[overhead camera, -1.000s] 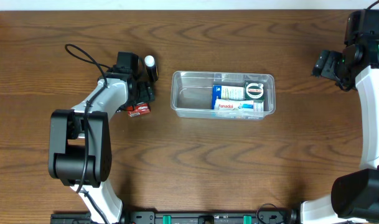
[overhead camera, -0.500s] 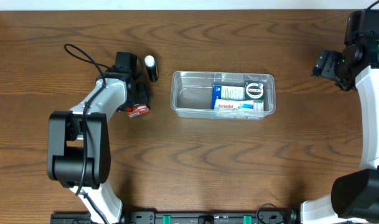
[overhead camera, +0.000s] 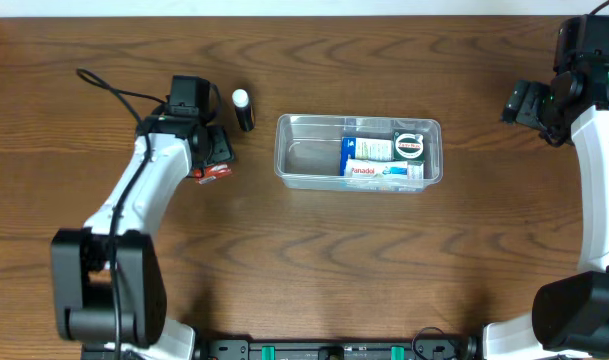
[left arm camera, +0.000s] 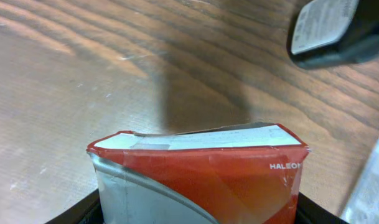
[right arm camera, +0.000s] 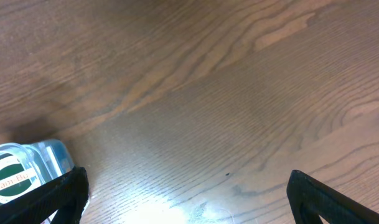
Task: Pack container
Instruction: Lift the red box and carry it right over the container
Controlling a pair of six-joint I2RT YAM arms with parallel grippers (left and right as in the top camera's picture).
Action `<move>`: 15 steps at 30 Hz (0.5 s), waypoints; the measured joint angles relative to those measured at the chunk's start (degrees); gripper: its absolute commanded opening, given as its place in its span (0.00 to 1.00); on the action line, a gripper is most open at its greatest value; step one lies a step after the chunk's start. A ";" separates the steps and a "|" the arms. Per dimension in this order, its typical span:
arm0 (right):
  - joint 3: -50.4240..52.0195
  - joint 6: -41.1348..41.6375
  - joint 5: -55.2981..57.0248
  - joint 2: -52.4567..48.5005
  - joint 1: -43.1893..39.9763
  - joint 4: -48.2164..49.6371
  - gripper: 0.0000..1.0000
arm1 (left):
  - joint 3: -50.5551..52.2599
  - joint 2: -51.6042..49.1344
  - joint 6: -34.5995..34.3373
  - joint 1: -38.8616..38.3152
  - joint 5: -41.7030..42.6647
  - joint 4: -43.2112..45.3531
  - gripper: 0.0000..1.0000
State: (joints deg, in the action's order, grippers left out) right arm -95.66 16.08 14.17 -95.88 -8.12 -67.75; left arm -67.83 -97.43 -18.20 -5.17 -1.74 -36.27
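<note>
- Red box (left arm camera: 201, 168), between the left fingers (left arm camera: 74, 214): read "HALEON" in white, toward its right edge.
- Round green-and-white tin (right arm camera: 15, 177), just beyond one of the right fingers (right arm camera: 68, 193): read "Zam-Bu", cut off by the frame.
- White-and-blue box (overhead camera: 379, 171) in the container (overhead camera: 294, 160), well apart from all fingers: read "Panadol".
- Black tube (left arm camera: 338, 31), ahead of the left fingers: label print was illegible.

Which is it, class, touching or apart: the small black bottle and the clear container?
Apart. The overhead view shows a strip of bare wooden table between the black bottle and the left wall of the container.
</note>
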 measured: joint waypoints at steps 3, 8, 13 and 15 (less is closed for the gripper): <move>0.00 0.00 0.02 0.00 0.00 0.02 0.99 | -0.48 3.21 0.00 -1.11 -0.04 -4.70 0.66; 0.00 0.00 0.02 0.00 0.00 0.02 0.99 | -6.32 6.34 -0.07 -5.60 -0.04 -12.04 0.66; 0.00 0.00 0.02 0.00 0.00 0.00 0.99 | -15.45 6.86 -0.92 -12.04 -0.02 -15.15 0.67; 0.00 -0.02 0.02 0.00 -0.02 0.02 0.99 | -18.08 6.88 -1.42 -15.08 -0.07 -14.58 0.66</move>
State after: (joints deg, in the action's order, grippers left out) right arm -95.66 16.05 14.20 -95.88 -8.14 -67.72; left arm -85.91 -90.54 -19.62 -20.25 -1.80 -50.85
